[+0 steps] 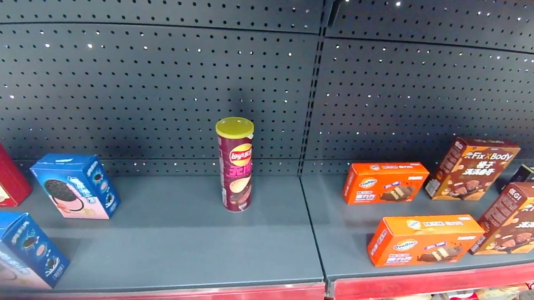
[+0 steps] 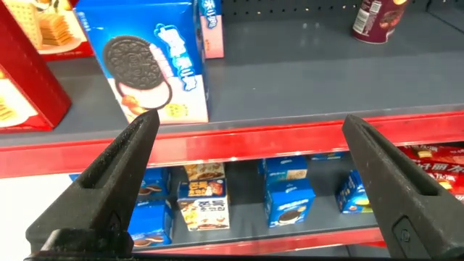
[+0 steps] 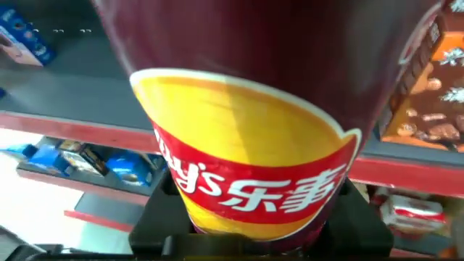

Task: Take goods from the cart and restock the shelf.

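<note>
**Chip can held at the shelf, ready for placing**

The right gripper (image 3: 254,232) was clamped on a maroon chip can (image 3: 246,130) just in front of the shelf (image 1: 169,237), so the restocking step looked half done. The next move probably called for standing it upright on bare board beside the shelved chip can (image 1: 235,164). The left gripper (image 2: 250,123) hung wide open and empty near a blue cookie box (image 2: 148,61). Orange snack boxes (image 1: 385,182) and brown boxes (image 1: 473,168) crowded the right bay.
</note>
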Robot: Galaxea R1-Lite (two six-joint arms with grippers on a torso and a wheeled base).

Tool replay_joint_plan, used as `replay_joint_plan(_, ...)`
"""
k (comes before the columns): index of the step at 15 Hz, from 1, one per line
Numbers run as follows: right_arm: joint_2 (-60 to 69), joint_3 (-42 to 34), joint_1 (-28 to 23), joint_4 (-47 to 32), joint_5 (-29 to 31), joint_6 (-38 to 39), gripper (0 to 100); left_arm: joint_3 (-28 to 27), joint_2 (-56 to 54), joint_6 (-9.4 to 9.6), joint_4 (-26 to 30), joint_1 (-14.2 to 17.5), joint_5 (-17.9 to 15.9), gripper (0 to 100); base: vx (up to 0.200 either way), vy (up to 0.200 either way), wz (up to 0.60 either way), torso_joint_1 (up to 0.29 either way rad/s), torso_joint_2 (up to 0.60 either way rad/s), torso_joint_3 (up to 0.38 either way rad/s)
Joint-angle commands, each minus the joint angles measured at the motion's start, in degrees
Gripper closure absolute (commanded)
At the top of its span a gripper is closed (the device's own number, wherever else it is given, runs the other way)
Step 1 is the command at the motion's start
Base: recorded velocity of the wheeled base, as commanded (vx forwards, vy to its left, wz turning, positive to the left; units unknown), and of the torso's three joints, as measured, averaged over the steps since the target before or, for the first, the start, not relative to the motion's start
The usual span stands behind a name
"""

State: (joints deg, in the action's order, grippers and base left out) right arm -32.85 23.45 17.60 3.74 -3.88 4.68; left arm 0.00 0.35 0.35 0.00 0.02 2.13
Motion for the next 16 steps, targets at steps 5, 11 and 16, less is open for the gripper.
replay_joint_plan(5,0.0,-2.4,-7.9,5.0,-2.0,-1.4,100,0.0,0.0,0.00,0.0,0.1,0.0,0,0.000,0.000,0.00,0.000,0.00,0.000)
replay_joint_plan(11,2.5,-6.8,-9.1,5.9,-2.5,-1.6,100,0.0,0.0,0.00,0.0,0.1,0.0,0,0.000,0.000,0.00,0.000,0.00,0.000)
replay_joint_plan(16,2.4,-7.4,-10.6,4.7,-2.0,-2.1,100,-0.1,0.2,0.88,0.0,-0.1,-3.0,0,0.000,0.000,0.00,0.000,0.00,0.000)
